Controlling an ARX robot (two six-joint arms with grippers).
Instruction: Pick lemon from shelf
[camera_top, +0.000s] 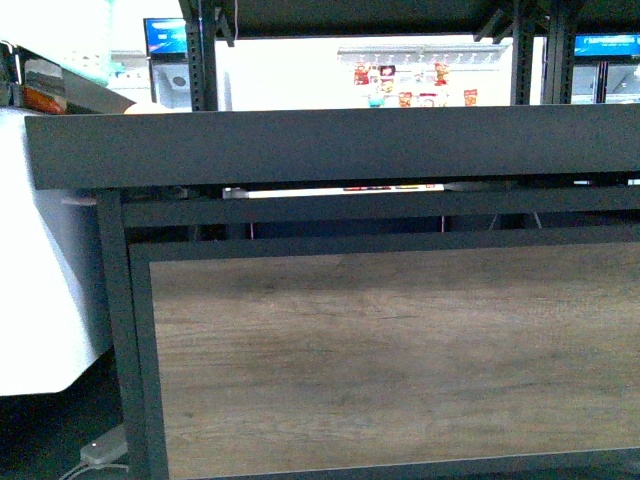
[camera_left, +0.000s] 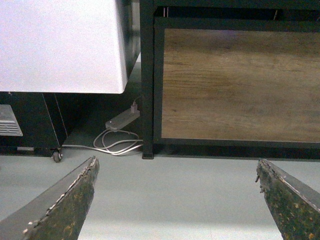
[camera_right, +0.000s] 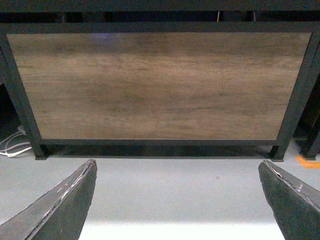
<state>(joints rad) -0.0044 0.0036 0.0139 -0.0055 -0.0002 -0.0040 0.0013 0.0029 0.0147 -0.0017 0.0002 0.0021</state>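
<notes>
Left gripper, right gripper: both hanging low with jaws spread wide, gripping nothing, facing wood-grain panel of shelf. Shelf standing directly ahead; lemon's place impossible to tell.

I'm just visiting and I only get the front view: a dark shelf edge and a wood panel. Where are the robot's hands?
Observer: Neither shows in your view. In the left wrist view, the left end effector is open and empty. Grey floor shows between its fingers, and it faces the wood panel of the shelf.
Operator: And the other one? Has it got the lemon?
Observer: No. The right end effector is open too, with nothing between its fingers. No lemon shows in any view.
</notes>
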